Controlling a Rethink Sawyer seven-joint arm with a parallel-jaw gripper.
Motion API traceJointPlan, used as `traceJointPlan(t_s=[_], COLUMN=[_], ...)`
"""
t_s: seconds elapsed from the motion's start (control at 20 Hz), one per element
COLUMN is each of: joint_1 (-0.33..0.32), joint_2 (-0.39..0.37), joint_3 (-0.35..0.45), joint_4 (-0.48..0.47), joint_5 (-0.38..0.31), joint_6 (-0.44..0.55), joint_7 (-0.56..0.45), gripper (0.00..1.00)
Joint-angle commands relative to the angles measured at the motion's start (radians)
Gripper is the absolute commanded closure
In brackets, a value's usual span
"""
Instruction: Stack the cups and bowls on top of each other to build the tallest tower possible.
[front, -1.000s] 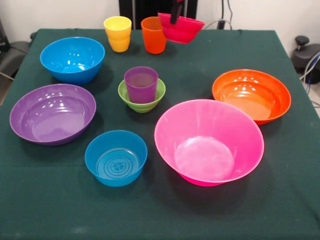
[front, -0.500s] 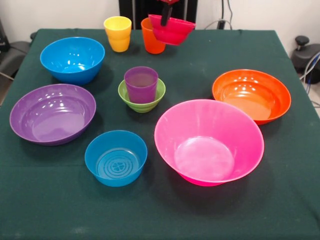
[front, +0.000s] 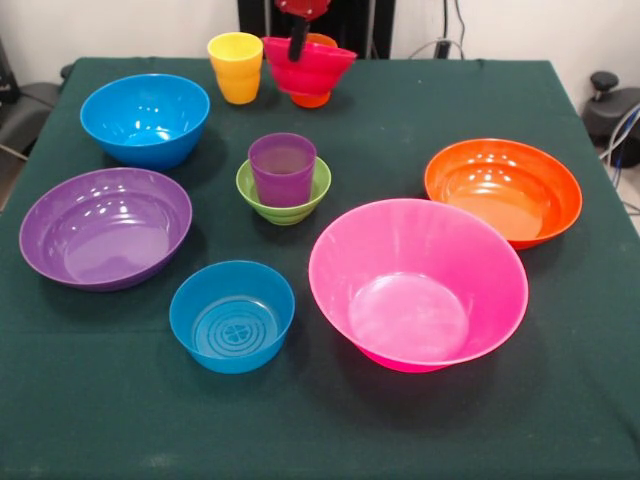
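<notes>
My gripper (front: 297, 48) comes down at the far middle of the table, shut on the rim of the small red bowl (front: 315, 68), one black finger inside it. The bowl hangs tilted in front of the orange cup (front: 312, 99) and hides most of it. Just left of them stands the yellow cup (front: 236, 68). Mid-table, the purple cup (front: 283, 168) sits upright inside the small green bowl (front: 262, 200).
On the green cloth lie a mid-sized blue bowl (front: 145, 118) at far left, a purple bowl (front: 105, 225) at left, a small blue bowl (front: 232, 315) near the front, a large pink bowl (front: 417, 283) and an orange bowl (front: 503, 190) at right.
The gripper has carried the red bowl to the left, from right of the orange cup to in front of it. The bowl still hangs tilted. Nothing else moved.
</notes>
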Motion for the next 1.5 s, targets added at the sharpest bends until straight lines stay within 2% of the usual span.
traceJointPlan(t_s=[0.05, 0.25, 0.55, 0.9, 1.5], joint_1=[-0.065, -0.116, -0.117, -0.143, -0.139], joint_2=[0.026, 0.041, 0.058, 0.048, 0.046], joint_3=[0.177, 0.218, 0.216, 0.244, 0.273], joint_4=[-0.058, -0.064, -0.102, -0.108, -0.132], joint_5=[-0.133, -0.189, -0.235, -0.253, -0.272], joint_6=[0.032, 0.009, 0.026, 0.046, 0.067], joint_7=[-0.364, -0.344, -0.294, -0.280, -0.262], gripper=[1.00, 1.00, 1.00, 1.00, 1.00])
